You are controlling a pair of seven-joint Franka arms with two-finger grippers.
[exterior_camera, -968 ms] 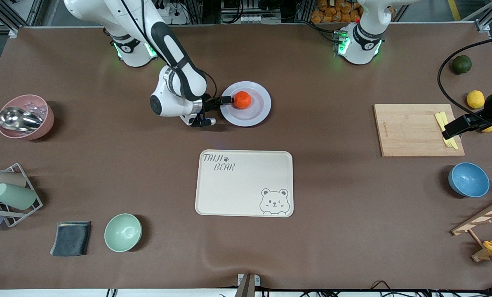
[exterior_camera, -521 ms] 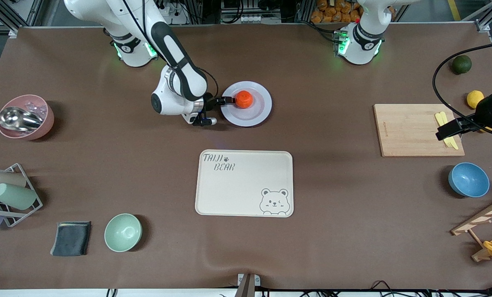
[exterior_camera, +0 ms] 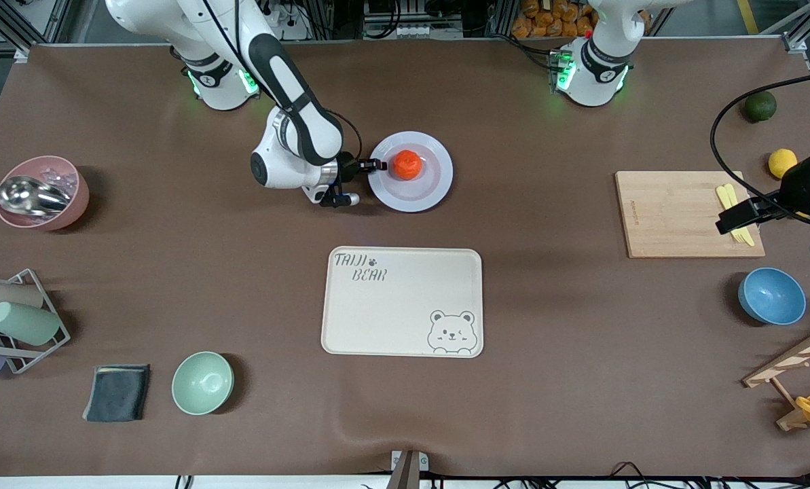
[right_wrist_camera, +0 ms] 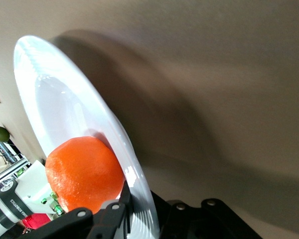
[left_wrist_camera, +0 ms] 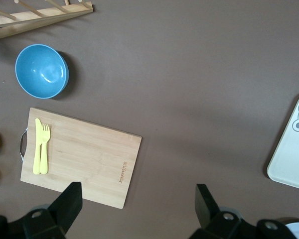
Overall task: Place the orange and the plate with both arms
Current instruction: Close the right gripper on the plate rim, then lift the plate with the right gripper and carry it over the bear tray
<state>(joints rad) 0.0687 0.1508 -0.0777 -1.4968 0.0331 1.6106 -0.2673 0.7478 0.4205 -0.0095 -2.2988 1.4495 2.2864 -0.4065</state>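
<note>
Plate (exterior_camera: 425, 193) with orange (exterior_camera: 406, 164) has shifted slightly toward the left arm's end, right gripper (exterior_camera: 376, 164) fingers clamped on its rim. Carry toward the bear-print tray (exterior_camera: 402, 301) has not begun. Left gripper (left_wrist_camera: 138, 205) hangs over the cutting board (exterior_camera: 676, 217), fingers spread apart.

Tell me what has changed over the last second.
The right gripper, shut on the plate rim, has slid it slightly along the table, orange still on it, toward the left arm's end. The left gripper, open, dipped slightly over the cutting board. Tray and bowls unmoved.
</note>
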